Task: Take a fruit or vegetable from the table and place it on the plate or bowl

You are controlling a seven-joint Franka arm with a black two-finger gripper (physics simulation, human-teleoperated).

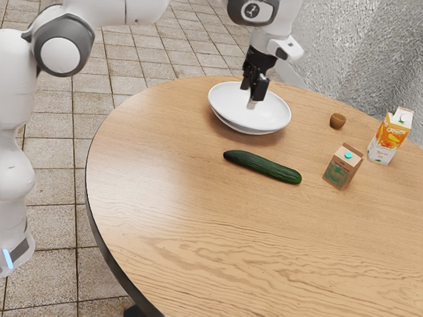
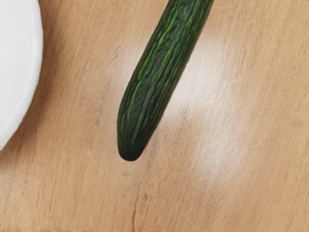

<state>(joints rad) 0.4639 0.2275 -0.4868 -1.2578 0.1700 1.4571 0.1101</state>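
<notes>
Though lying well apart from the gripper (image 1: 255, 98), looks like an easy pick. Target: the cucumber (image 1: 262, 166), flat on the wooden table (image 1: 198, 238), near the white plate (image 1: 221, 105) but not touching it, slanting toward the exterior view's right. Same cucumber (image 2: 157, 82) in the wrist view, rounded tip on bare wood, close to the white plate (image 2: 17, 63), a gap between.

Handling, as a judgement:
- Stiff, not squashy, and probably light enough for one pinch.
- Glossy ribbed skin, so possibly slippery.
- Round in section, so liable to roll on the table or pivot if pinched off-centre.
- Best taken across the narrow width, near the middle of the length, for balance. Avoid the tapering ends.
- Not fragile, yet bruisable under a hard squeeze.

Tool:
- Hangs pointing down above the white plate, seemingly clear of it.
- Cannot tell from this angle whether spread or pressed together.
- No contact with the cucumber, nothing seen carried.
- Likely needs to shift over the cucumber's middle, line up across it, then descend.

Also on the table, well apart toward the exterior view's right: small brown cup (image 1: 338, 120), orange juice carton (image 1: 390, 136), small brown carton (image 1: 343, 166). No bearing on the pick.
</notes>
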